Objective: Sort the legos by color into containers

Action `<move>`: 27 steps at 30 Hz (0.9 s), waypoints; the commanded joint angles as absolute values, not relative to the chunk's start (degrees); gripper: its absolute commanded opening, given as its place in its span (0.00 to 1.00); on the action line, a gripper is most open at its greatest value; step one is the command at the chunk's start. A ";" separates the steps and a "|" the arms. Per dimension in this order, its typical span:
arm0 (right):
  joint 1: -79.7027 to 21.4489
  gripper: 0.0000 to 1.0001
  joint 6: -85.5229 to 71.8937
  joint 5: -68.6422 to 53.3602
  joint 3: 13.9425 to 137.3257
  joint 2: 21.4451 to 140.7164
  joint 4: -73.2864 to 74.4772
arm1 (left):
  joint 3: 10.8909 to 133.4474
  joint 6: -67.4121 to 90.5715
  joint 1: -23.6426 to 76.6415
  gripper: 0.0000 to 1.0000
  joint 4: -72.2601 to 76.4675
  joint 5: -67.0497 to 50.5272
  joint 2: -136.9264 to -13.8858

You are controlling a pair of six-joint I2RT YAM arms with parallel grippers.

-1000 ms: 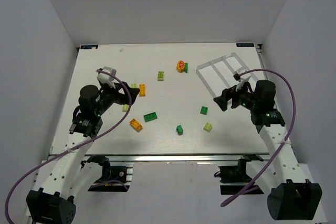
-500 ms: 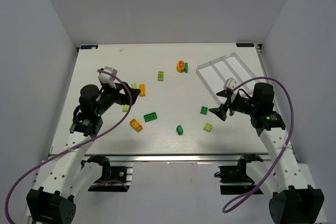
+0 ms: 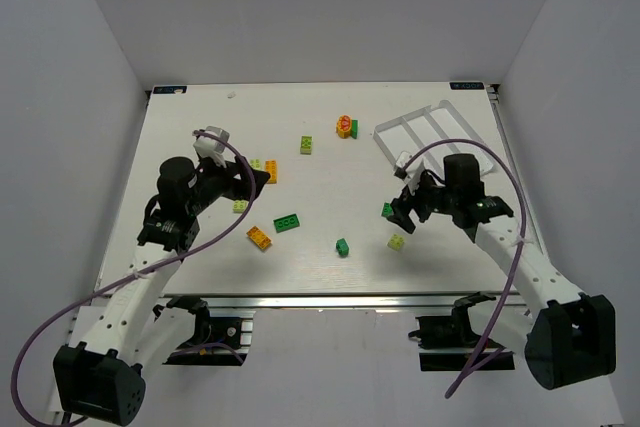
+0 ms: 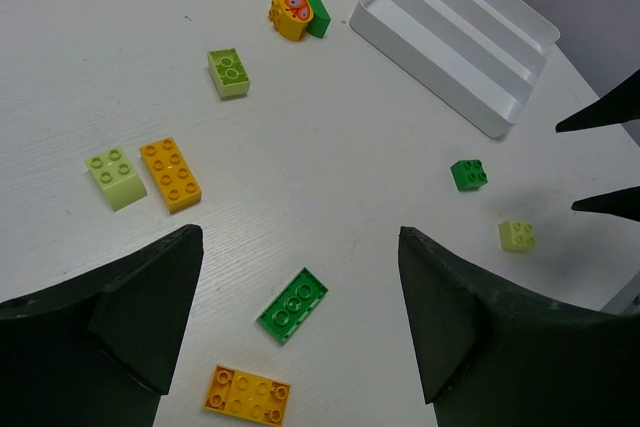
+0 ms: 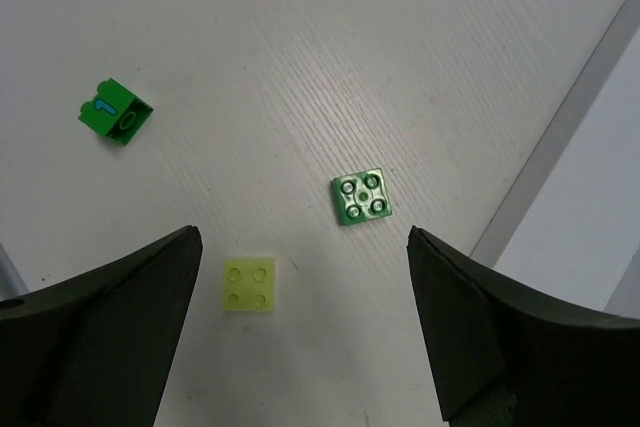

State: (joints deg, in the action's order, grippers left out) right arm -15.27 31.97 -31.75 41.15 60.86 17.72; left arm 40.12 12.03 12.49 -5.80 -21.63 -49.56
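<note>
Legos lie scattered on the white table. A round orange-and-red piece [image 3: 344, 126] touches a green brick [image 3: 354, 129] at the back. My left gripper [image 3: 255, 179] is open and empty, next to a lime brick [image 4: 116, 177] and an orange brick [image 4: 171, 173]. In its wrist view a flat green brick [image 4: 293, 305] and an orange brick [image 4: 248, 394] lie between its fingers [image 4: 300, 237]. My right gripper [image 3: 402, 207] is open and empty, hovering over a green 2x2 brick [image 5: 362, 196] and a lime 2x2 brick [image 5: 250, 283]. The clear three-compartment tray [image 3: 430, 132] lies at the back right, with no bricks in it.
Another lime brick [image 3: 306, 145] lies mid-back, a small lime one [image 3: 239, 206] near my left arm, and a green brick with a blue mark [image 5: 116, 113] toward the front centre. The tray's near edge [image 5: 560, 147] is just right of my right gripper.
My right gripper has swung left and down, away from the tray, to hover over the green and lime 2x2 bricks. My left arm has shifted only slightly.
</note>
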 commanded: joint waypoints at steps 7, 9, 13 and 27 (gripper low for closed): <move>-21.70 0.85 35.24 -15.05 41.40 69.25 21.53 | 41.40 11.60 12.39 0.90 -6.50 -22.24 -50.80; -23.02 0.84 35.86 -13.45 41.22 70.92 22.06 | 41.40 11.60 12.39 0.90 -6.42 -22.24 -50.89; -25.92 0.85 36.39 -11.95 41.31 73.30 23.29 | 41.40 11.60 12.39 0.90 -6.42 -22.24 -50.71; -30.93 0.79 37.35 -7.30 39.11 78.30 23.12 | 41.40 11.51 12.39 0.90 -6.33 -22.50 -50.54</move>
State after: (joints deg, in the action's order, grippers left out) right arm -30.17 36.60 -8.95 39.59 77.17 23.51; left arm 40.12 12.03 12.49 -6.44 -21.67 -51.29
